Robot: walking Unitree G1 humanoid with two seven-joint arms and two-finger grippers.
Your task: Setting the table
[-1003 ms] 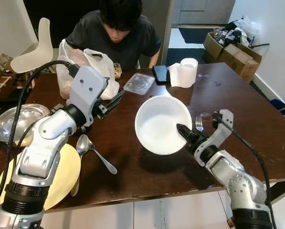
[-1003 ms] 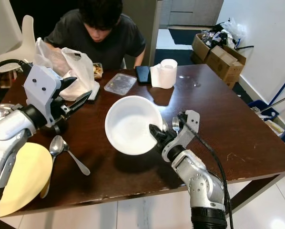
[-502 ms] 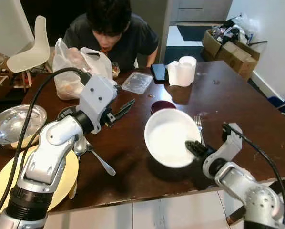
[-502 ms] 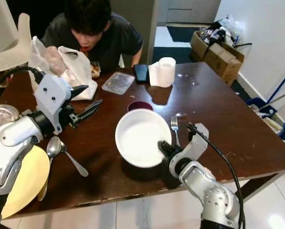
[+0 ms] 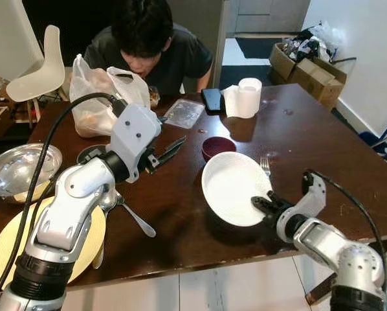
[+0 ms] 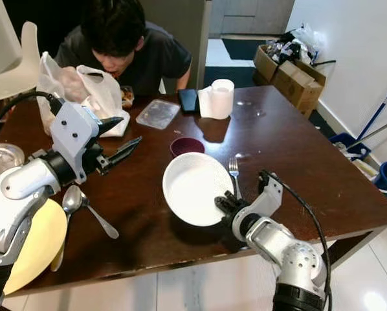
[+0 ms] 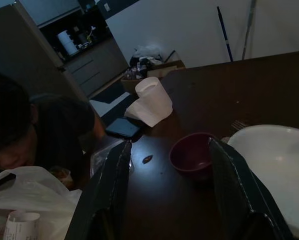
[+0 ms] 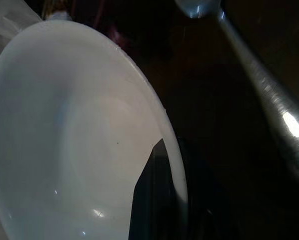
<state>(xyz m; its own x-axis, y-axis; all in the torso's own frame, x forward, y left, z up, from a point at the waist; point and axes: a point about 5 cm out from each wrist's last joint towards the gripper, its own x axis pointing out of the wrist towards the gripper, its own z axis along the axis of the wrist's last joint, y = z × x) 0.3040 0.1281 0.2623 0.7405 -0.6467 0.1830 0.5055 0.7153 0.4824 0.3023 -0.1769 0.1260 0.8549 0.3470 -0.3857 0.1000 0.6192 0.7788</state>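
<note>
Left eye view: the right gripper (image 5: 261, 206) pinches the near rim of a wide white ceramic bowl (image 5: 233, 188), one black finger inside the rim and one under it, holding the bowl tilted above the dark brown wooden table (image 5: 310, 136). A small maroon bowl (image 5: 217, 147) sits just beyond it, and a silver fork (image 5: 266, 167) lies beside its right edge. The left gripper (image 5: 169, 149) hovers over the table's left-centre, its fingers spread apart and holding nothing. Near the left edge lie a flat yellow plate (image 5: 6, 249), two silver spoons (image 5: 125, 210) and a shiny metal bowl (image 5: 15, 170). A person in a dark shirt (image 5: 151, 48) sits opposite, beside a white plastic bag (image 5: 96, 91), a white paper roll (image 5: 244, 98) and a black phone (image 5: 213, 99).
</note>
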